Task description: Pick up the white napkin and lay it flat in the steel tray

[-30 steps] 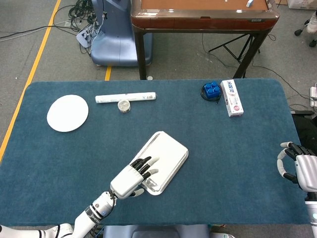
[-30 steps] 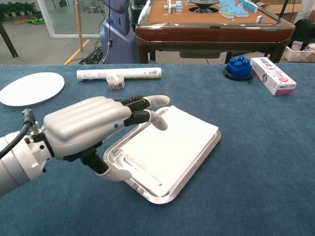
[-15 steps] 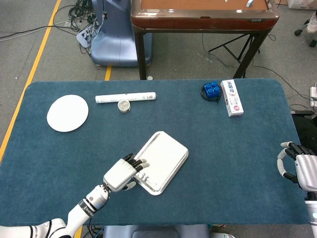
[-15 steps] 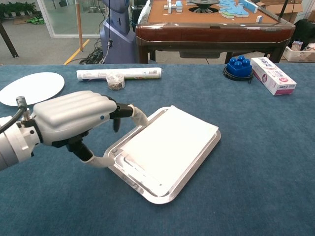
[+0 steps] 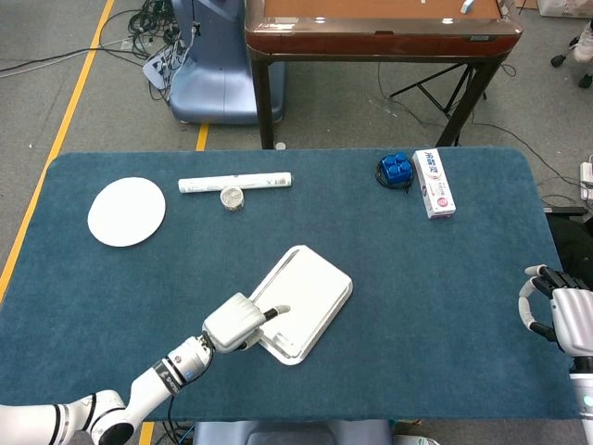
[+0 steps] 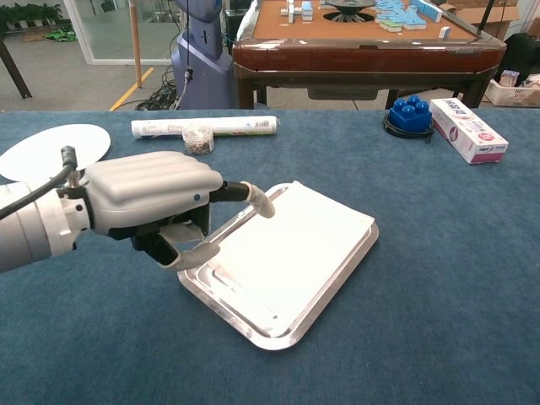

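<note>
The white napkin [image 5: 308, 289] [image 6: 297, 243] lies flat inside the steel tray [image 5: 346, 287] [image 6: 342, 288], which sits near the table's middle front. My left hand [image 5: 237, 322] [image 6: 152, 205] is at the tray's near-left corner with most fingers curled in. One finger reaches over the tray's left rim towards the napkin's edge, and the thumb lies beside the rim; the hand holds nothing. My right hand [image 5: 554, 309] hovers off the table's right edge, fingers apart and empty, and shows only in the head view.
A white plate [image 5: 127, 211] [image 6: 49, 150] lies at the far left. A rolled paper tube [image 5: 235, 183] [image 6: 204, 127] and a small jar [image 5: 232, 197] [image 6: 197, 139] sit behind the tray. Blue blocks [image 5: 396, 170] [image 6: 409, 114] and a carton [image 5: 434, 183] [image 6: 468, 129] stand back right.
My left hand has drawn back off the napkin to the tray's left corner and curled most of its fingers in. The napkin stays flat in the tray. The right hand has not moved.
</note>
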`<state>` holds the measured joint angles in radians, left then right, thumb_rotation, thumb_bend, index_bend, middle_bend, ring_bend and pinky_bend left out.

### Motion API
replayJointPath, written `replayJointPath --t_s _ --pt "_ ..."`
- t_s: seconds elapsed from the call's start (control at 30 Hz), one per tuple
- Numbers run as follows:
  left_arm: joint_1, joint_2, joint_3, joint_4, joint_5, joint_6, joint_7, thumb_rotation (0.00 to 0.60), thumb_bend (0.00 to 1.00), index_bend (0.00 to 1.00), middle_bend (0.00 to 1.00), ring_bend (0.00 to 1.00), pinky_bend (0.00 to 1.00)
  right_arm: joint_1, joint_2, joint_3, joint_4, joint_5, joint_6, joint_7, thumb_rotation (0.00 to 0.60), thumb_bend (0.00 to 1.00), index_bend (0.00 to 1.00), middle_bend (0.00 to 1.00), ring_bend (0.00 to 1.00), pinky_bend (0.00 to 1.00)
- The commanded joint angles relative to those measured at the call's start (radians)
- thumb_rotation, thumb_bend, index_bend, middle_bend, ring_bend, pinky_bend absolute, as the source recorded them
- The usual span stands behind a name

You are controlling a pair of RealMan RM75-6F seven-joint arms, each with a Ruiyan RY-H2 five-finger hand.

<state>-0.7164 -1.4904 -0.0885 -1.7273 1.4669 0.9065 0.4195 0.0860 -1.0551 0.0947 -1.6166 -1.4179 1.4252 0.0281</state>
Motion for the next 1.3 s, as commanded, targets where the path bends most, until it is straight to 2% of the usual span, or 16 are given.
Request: replayJointPath --t_s 0.03,0.3,0.63,1.3 --pt "-0.02 -0.022 -0.013 0.018 -0.014 -0.009 0.004 0.6 0.49 0.22 1.0 1.0 1.0 0.001 0.003 0.0 -0.001 0.004 -0.005 0.0 0.6 0.38 0.59 0.32 0.3 0.35" --pt "-0.065 -0.056 -0.016 0.058 -0.058 -0.054 0.055 0.6 0.49 0.27 1.0 1.0 1.0 0.004 0.01 0.003 -0.001 0.023 -0.02 0.001 0.6 0.38 0.59 0.32 0.3 0.35" --pt "-0.104 -0.112 -0.017 0.12 -0.193 -0.09 0.163 0.6 0.5 0.3 1.0 1.0 1.0 0.009 0.016 0.01 0.0 0.051 -0.04 0.0 0.6 0.38 0.59 0.32 0.3 0.35" --pt "-0.179 -0.143 0.013 0.066 -0.424 -0.015 0.472 0.6 0.54 0.3 1.0 1.0 1.0 0.012 0.019 0.015 0.005 0.071 -0.054 0.005 0.6 0.38 0.59 0.32 0.3 0.35"
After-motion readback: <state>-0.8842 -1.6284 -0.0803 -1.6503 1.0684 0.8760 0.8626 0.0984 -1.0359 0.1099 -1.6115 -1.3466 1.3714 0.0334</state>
